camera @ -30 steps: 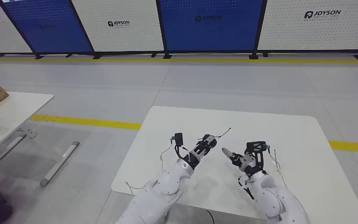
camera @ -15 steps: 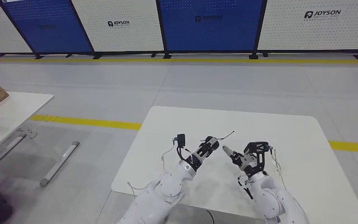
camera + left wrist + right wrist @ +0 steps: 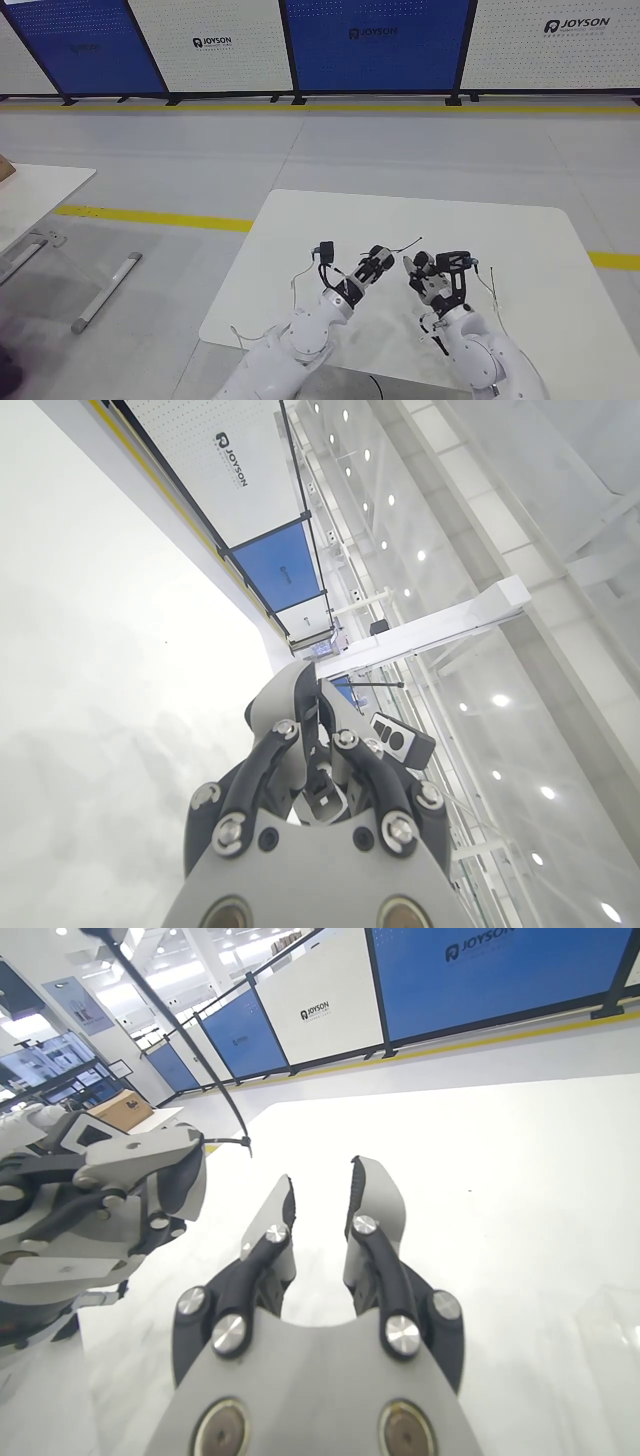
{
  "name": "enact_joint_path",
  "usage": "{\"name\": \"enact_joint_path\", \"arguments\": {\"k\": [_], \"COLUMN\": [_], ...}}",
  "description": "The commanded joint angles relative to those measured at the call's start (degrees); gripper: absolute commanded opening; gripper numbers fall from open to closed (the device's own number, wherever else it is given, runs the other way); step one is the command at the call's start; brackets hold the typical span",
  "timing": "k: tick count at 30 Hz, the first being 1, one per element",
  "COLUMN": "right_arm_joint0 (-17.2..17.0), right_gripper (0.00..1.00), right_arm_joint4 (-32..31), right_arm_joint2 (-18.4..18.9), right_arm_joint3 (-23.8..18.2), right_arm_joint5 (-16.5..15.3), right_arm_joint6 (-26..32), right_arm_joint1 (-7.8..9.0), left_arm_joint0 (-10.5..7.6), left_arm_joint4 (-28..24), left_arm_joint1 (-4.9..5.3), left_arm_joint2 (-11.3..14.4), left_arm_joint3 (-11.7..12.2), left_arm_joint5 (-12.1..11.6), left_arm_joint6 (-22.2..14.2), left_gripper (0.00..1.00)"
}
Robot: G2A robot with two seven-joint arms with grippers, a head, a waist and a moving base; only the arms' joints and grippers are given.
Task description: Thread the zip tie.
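We see the left gripper point(image 3: 315, 678) clamped on the tie point(image 3: 226, 1142). Its two fingers meet with no gap, and the thin black strip sticks out sideways from the fingertips, ending in a small knob. The gripper is raised above the bench point(image 3: 500, 1153), and the tie touches nothing but those fingers. In the right wrist view a longer black strand arcs away from the knob toward the camera. We cannot tell whether it is part of the tie or a separate cable.

The right gripper point(image 3: 322, 1173) is open and empty, its fingers spread with bare bench showing between them. It sits just beside the left gripper, with the tips apart. The knob end of the tie hangs near its fingertips, off to one side and not between them.

From the top view we place both grippers over the near middle of the bench. The left arm comes in from the left and the right arm from the right, with the two tips angled toward each other. The tie points from the left gripper away from the robot and toward the right side.

Around the bench lies a pale floor point(image 3: 400, 140) with a yellow line point(image 3: 150, 216) running across it. Beyond stands a row of blue and white panels point(image 3: 375, 45). A second bench point(image 3: 35, 195) stands to the left, well apart. In the right wrist view a cardboard box point(image 3: 125, 1109) lies on it.
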Motion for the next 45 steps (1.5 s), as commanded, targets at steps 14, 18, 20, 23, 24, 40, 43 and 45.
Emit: {"name": "enact_joint_path", "arguments": {"k": [14,18,20,23,24,40,43,45], "right_arm_joint0": [-0.20,-0.21,-0.22,-0.22,-0.23,-0.25,-0.34,-0.36], "right_gripper": [0.27,0.27,0.27,0.28,0.28,0.00,0.00,0.00], "right_arm_joint4": [-0.50,0.50,0.60,0.69,0.68,0.31,0.34,0.26], "right_arm_joint2": [-0.78,-0.78,-0.80,-0.89,-0.95,-1.17,-1.14,-1.08], "right_arm_joint3": [-0.55,-0.56,-0.57,-0.56,-0.57,-0.62,-0.68,-0.71], "right_arm_joint5": [-0.66,-1.41,-1.46,-1.49,-1.48,-1.03,-1.09,-1.21], "right_arm_joint6": [0.59,1.21,1.26,1.18,1.09,0.69,0.79,0.94], "right_arm_joint1": [0.05,0.07,0.08,0.08,0.08,0.13,0.16,0.20], "left_arm_joint0": [-0.05,-0.01,0.02,0.06,0.09,0.40,0.35,0.29], "left_arm_joint4": [1.65,1.84,1.97,2.21,2.32,4.56,4.50,4.58], "left_arm_joint1": [-0.14,-0.19,-0.21,-0.24,-0.25,-0.35,-0.39,-0.43], "left_arm_joint2": [0.20,0.43,0.54,0.66,0.69,1.22,1.31,1.42], "left_arm_joint3": [0.29,0.50,0.58,0.63,0.62,0.77,0.82,0.79], "left_arm_joint5": [0.36,0.65,0.72,0.77,0.78,0.94,0.92,0.88], "left_arm_joint6": [-0.14,-0.51,-0.65,-0.74,-0.74,-0.33,-0.41,-0.47], "left_gripper": [0.00,0.00,0.00,0.00,0.00,0.00,0.00,0.00]}}
